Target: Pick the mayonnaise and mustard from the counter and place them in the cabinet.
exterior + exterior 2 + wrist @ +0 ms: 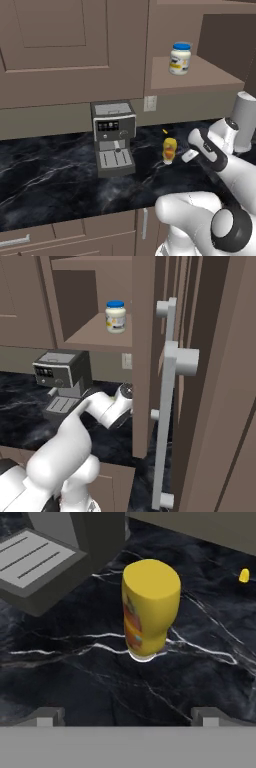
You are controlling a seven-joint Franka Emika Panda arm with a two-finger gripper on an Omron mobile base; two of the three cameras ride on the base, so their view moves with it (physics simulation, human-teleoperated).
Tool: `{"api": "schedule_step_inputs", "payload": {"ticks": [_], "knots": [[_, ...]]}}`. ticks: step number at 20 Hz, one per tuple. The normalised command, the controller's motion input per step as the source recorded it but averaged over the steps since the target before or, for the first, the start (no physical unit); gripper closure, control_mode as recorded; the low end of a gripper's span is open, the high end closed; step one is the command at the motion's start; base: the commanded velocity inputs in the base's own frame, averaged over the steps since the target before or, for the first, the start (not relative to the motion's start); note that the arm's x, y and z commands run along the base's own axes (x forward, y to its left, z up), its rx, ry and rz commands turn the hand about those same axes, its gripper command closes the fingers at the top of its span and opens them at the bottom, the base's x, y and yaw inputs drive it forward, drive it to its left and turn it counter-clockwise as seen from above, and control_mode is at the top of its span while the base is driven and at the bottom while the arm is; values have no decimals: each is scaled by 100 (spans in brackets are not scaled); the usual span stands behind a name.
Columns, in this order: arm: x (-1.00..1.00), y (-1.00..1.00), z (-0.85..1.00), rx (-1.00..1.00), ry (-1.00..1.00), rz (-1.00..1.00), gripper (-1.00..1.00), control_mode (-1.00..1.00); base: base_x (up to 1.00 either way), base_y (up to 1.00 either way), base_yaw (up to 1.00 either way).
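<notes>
Two grey fingertips (pixel 46 716) of the pincer (pixel 127 717) poke up at the bottom of the hand view, far apart, with nothing between them. So the pincer is spread wide and holds nothing.

Just past them stands the mustard (pixel 148 609), on the black bench (pixel 65 677). It stands on its pale cap, with the wide yellow end up. I think it is light and a bit squishy, and smooth, so it could slip or tip over (it is tall and has a small foot). A good place to pinch is the middle, across the orange-red label, and not too hard.

From the left base view, the white arm bends low over the bench, and the hand reaches toward the mustard from the right.

Left of it sits a grey coffee machine (pixel 114 144).

Farther and higher, the mayonnaise (pixel 180 58) already stands on the shelf of the cabinet (pixel 200 80). So the mustard is the one left to move.
</notes>
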Motion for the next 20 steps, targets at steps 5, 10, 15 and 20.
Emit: {"api": "schedule_step_inputs", "payload": {"ticks": [5, 10, 15, 20], "knots": [[0, -5, 0, 6, 0, 13, -100, -100, 0, 0, 0], [0, 0, 0, 3, 0, 12, -100, -100, 0, 0, 0], [0, 0, 0, 0, -10, 6, -100, -100, 0, 0, 0], [0, 0, 0, 0, -15, 1, -100, -100, 0, 0, 0]]}}
